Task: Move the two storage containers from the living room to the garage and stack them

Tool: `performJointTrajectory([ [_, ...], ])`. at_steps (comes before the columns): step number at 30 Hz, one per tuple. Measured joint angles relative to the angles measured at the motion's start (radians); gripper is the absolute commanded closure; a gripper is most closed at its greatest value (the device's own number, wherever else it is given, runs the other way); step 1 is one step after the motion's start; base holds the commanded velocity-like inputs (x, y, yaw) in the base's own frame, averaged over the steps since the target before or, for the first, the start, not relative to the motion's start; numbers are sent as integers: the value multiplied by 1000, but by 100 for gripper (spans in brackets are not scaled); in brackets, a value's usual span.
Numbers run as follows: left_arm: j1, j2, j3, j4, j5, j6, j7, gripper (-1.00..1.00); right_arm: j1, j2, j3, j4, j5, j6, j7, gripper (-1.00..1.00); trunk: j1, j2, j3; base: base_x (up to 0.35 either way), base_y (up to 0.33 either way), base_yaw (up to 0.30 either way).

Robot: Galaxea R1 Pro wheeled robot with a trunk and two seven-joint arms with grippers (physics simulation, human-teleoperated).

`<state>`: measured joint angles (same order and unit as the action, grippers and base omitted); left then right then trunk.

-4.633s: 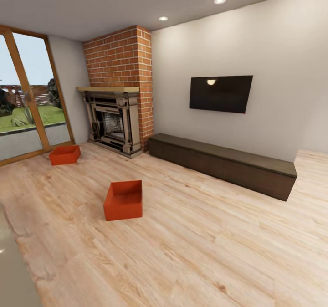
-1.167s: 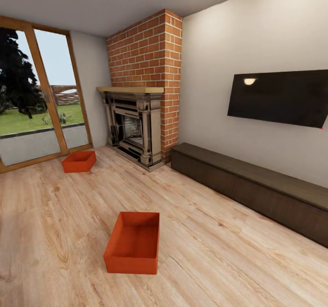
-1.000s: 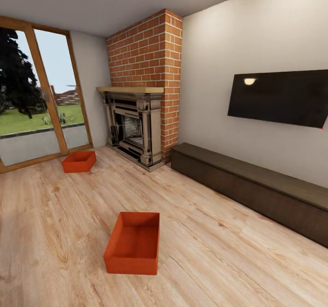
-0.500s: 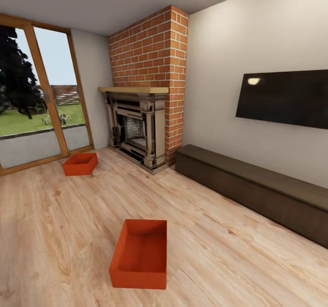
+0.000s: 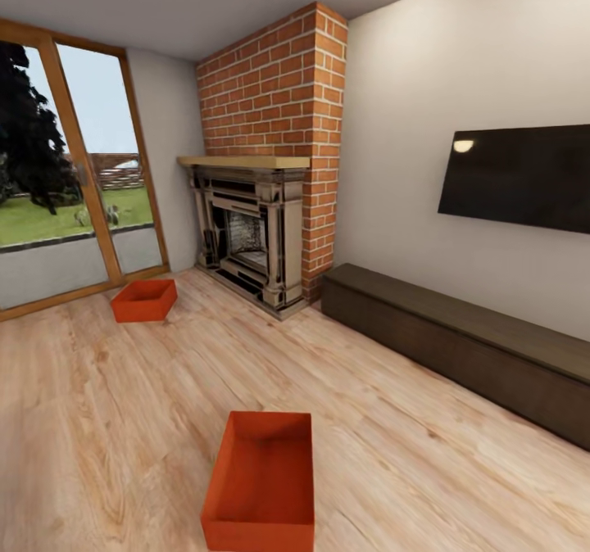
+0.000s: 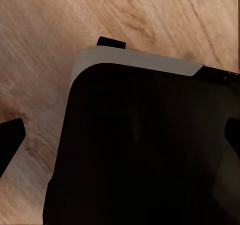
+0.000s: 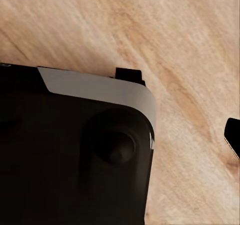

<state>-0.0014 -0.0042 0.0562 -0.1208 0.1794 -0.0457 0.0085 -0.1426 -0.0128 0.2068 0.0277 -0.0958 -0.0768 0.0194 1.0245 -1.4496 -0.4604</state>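
Note:
Two red-orange open-top storage containers rest on the living room's light wood plank floor (image 5: 106,421). The nearer container (image 5: 262,478) lies low in the head view, close in front of me, and is empty inside. By the glass door, further off to the left, sits the other container (image 5: 145,300). In the left wrist view my left gripper (image 6: 120,137) is open, with dark fingertips (image 6: 10,140) at both edges and nothing between them. In the right wrist view my right gripper (image 7: 120,140) shows one dark fingertip (image 7: 232,137) at the edge, spread wide. Both wrist cameras look down at my black, white-rimmed base (image 6: 145,150) over the planks.
A red brick fireplace (image 5: 250,233) stands at the back. Along the right wall runs a long low dark cabinet (image 5: 459,339), with a black TV (image 5: 520,177) above it. A wood-framed glass door (image 5: 57,183) fills the left wall.
The whole view has shifted as I rolled forward. The nearer container now shows larger and lower in the picture. Neither container has moved on the floor.

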Motion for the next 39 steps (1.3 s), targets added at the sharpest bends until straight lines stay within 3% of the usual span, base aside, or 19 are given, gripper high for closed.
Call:
performJointTrajectory([
  [12,0,1,0,0,0,0,0,-100,0,1,-3,0,-7,-4,0,-100,0,0,0,253,2,-24],
  [39,0,1,0,-1,0,0,0,-100,0,-2,1,0,-1,3,-1,-100,1,0,0,8,0,-31],
])
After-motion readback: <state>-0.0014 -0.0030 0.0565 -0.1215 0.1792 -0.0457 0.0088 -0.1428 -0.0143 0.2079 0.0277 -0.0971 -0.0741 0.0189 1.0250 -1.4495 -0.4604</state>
